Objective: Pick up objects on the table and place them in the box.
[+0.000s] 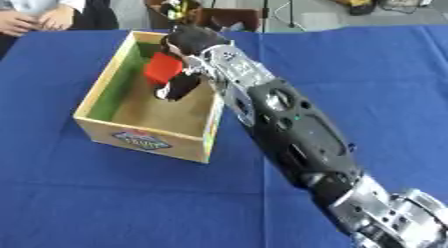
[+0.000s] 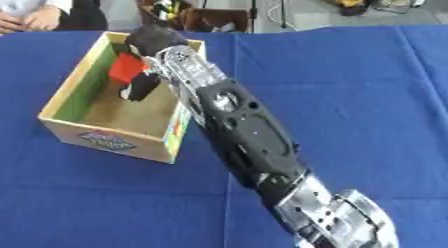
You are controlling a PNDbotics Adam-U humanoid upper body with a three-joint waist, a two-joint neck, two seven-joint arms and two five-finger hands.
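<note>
a blue cloth covers the tabletop [image 1: 367,82], which fills most of both views; beyond its far edge lies a grey floor with a dark open crate of small items and some cables. a wooden box [image 1: 144,134] with an open top stands on the tabletop near the far left corner, turned slightly askew. its inner left wall is green, its floor is plain wood, and a colourful label shows on its near outer wall. the right arm, black with silver joints, enters from the near right corner and stretches diagonally across the tabletop to the box. the right robot hand [image 1: 188,59] hangs over the box's open top, close to its right wall, fingers curled down around a red block [image 1: 163,68]. the block is held above the box floor, inside the outline of the box walls, next to the green side. whether the block touches anything below it cannot be made out. the left robot hand does not appear in either view.
</note>
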